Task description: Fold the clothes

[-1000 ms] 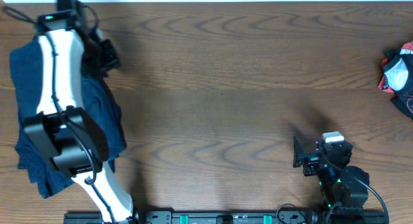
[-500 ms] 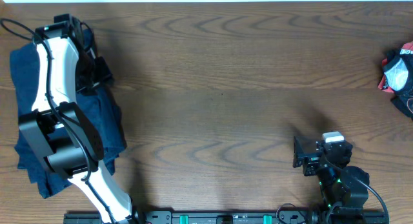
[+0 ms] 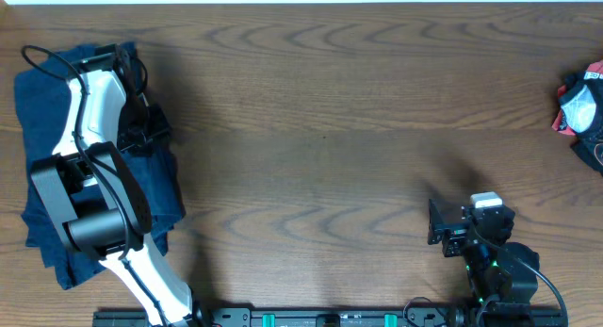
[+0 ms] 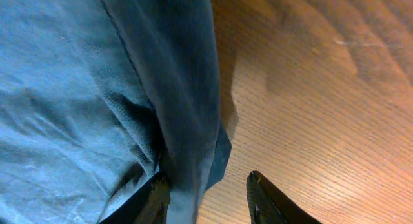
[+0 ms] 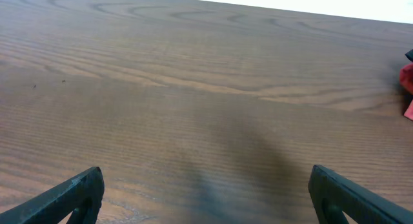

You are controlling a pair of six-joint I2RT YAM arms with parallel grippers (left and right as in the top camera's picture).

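Observation:
The clothes (image 3: 38,120) are a pile of dark navy-blue garments at the table's left edge, partly hidden under my left arm. My left gripper (image 3: 143,131) is at the pile's right edge. In the left wrist view its jaws (image 4: 208,201) are apart, with a folded hem of the blue cloth (image 4: 187,121) lying between them against the left finger and bare wood by the right finger. My right gripper (image 3: 435,235) is open and empty over bare table at the front right, its fingers wide apart (image 5: 206,192).
A red, white and black item (image 3: 579,106) lies at the table's right edge and shows at the right border of the right wrist view (image 5: 408,82). The wooden tabletop (image 3: 320,129) spans between the pile and that item.
My left gripper has moved a little toward the front, down along the pile's right edge. The right arm has not moved.

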